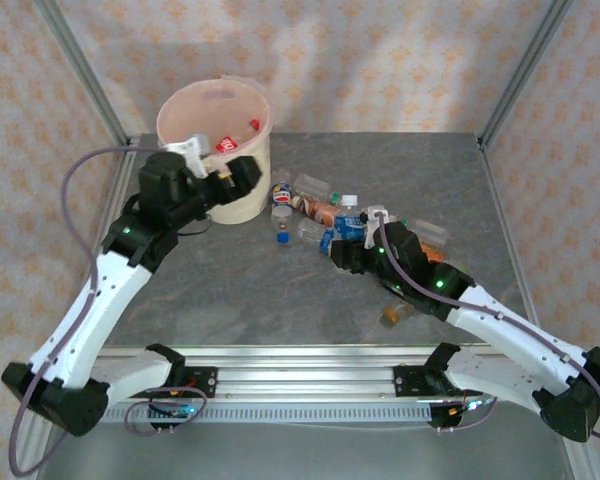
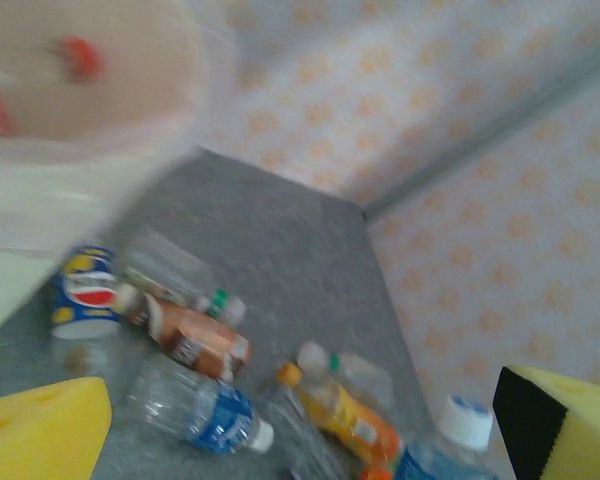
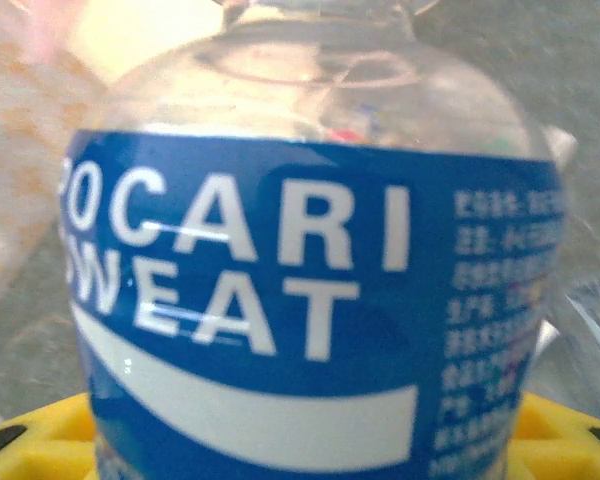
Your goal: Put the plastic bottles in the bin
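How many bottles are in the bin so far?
1: a red-labelled bottle against the bin's front wall, its red cap towards the right wall. Others may be hidden lower down.

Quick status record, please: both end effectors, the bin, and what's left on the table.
left end effector: open, empty, beside the bin's wall
right end effector: around the Pocari Sweat bottle; firm grip unclear
bin: upright, far left; red-labelled bottle inside
table: Pepsi bottle, brown-labelled bottle, orange bottle and others clustered right of the bin
task: unfinished
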Controlling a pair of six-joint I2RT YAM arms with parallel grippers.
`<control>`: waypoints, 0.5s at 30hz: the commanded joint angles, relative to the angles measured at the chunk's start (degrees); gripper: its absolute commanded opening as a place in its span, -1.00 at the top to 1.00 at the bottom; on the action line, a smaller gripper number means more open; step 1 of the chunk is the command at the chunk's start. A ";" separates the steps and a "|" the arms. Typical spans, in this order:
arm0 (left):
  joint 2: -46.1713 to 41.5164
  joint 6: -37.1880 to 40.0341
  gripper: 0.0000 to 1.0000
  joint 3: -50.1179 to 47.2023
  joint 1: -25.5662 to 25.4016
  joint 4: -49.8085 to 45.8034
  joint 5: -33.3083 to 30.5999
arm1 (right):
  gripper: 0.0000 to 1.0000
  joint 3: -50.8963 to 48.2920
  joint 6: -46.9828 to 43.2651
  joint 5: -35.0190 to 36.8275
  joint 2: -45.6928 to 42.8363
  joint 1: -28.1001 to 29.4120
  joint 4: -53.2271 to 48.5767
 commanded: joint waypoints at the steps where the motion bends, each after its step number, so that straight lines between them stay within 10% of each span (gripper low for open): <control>1: 3.42 7.58 -1.00 5.01 -5.21 0.12 7.61 | 0.17 -0.25 -4.67 -6.02 -0.26 0.45 8.91; 15: 12.76 14.04 -0.76 12.62 -14.03 -0.41 16.03 | 0.15 1.28 -5.47 -14.65 1.31 0.45 14.23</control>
